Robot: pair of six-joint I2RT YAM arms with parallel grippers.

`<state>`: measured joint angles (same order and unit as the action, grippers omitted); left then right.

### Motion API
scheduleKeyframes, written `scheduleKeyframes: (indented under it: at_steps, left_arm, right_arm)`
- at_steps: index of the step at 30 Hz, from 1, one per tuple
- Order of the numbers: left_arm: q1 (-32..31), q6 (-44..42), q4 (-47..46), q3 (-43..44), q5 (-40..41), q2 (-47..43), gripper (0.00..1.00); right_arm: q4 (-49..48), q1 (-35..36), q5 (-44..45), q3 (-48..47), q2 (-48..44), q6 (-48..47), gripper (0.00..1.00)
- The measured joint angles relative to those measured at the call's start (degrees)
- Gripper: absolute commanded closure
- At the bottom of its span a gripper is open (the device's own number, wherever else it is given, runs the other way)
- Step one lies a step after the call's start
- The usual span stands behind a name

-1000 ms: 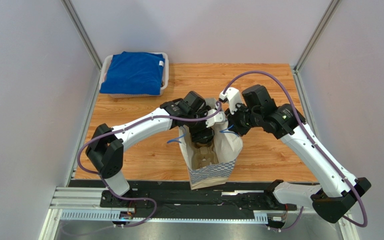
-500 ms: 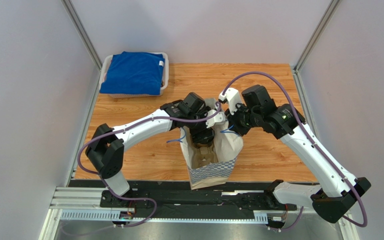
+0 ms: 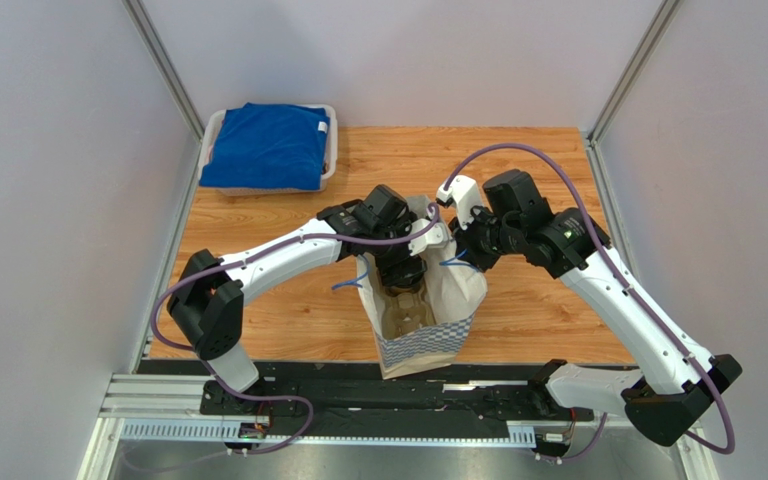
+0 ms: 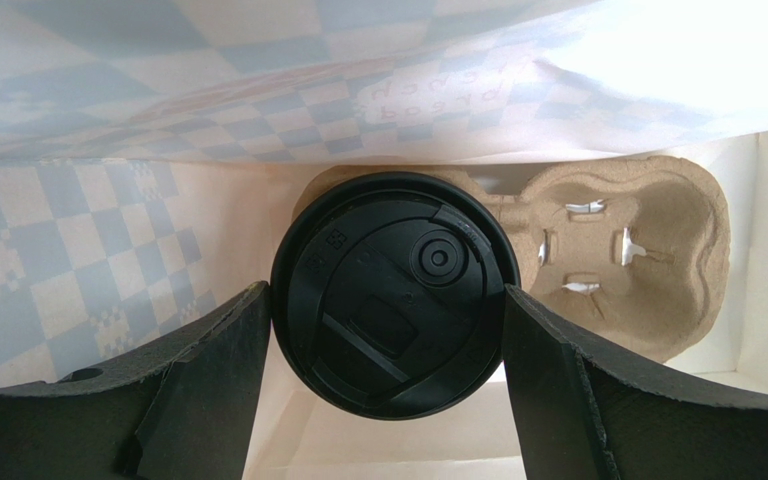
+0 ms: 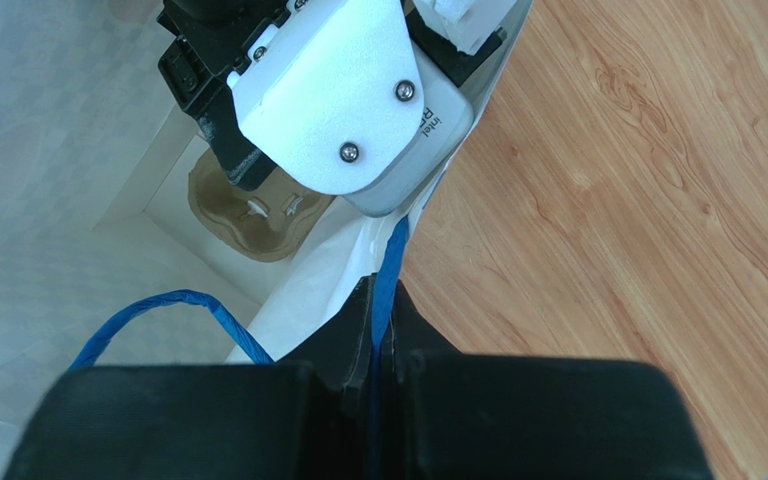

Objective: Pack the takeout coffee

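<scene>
Left pincer clamps the black-lidded takeout coffee cup inside the checkered paper bag; right pincer is closed on the bag's blue cord handle.

The left claw stands wide, the right claw pinched tight.

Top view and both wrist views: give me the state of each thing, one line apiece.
Paper bag: upright, mouth open.
Coffee cup: lid on, inside the bag, gripped.
Cup carrier: at the bag's bottom, one pocket empty.
Left gripper: jaws closed on the cup's lid.
Right gripper: jaws shut on the bag's blue handle.
Blue cloth: folded, in the bin.
</scene>
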<state>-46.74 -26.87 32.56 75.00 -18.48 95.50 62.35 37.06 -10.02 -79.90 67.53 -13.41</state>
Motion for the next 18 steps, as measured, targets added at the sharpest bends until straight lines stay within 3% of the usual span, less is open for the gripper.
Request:
scheduleKeyframes:
  at_steps: [2, 3, 18]
  left_arm:
    - [0.0, 0.1, 0.5, 0.2, 0.3, 0.0, 0.17]
    - [0.0, 0.2, 0.8, 0.4, 0.4, 0.0, 0.03]
    - [0.4, 2.1, 5.2, 1.7, 1.5, 0.0, 0.01]
  right_arm:
    - [-0.1, 0.0, 0.0, 0.0, 0.0, 0.0, 1.0]
    - [-0.1, 0.0, 0.0, 0.0, 0.0, 0.0, 1.0]
    - [-0.1, 0.0, 0.0, 0.0, 0.0, -0.4, 1.0]
